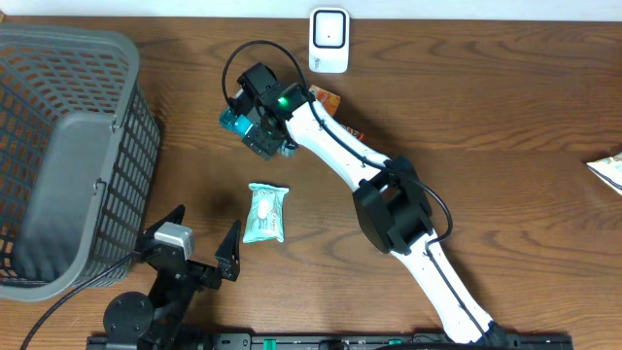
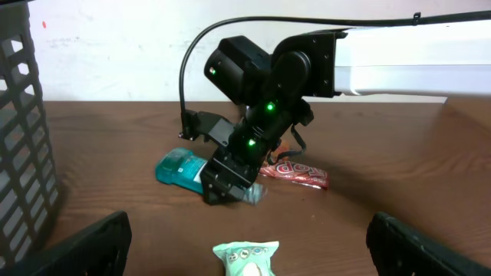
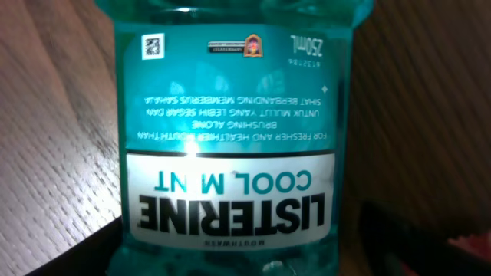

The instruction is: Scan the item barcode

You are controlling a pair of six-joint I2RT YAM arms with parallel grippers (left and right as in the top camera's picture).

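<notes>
My left gripper (image 1: 204,236) sits at the near edge, jaws spread wide, nothing between them. Just past it a white-and-green wipes packet (image 1: 264,214) lies flat on the wooden table (image 1: 486,117). Further out, my right gripper (image 2: 227,184) is down on the teal Listerine bottle (image 2: 176,169), which is lying on its side on the table. Honestly can't tell if the fingers are squeezing it or just straddling it. The right wrist cam is all label, upside down, Cool Mint. There's a red snack wrapper (image 2: 295,175) right behind the bottle. The grey basket (image 1: 136,146) is off to my left, and the white scanner (image 1: 329,39) is at the far edge.
</notes>
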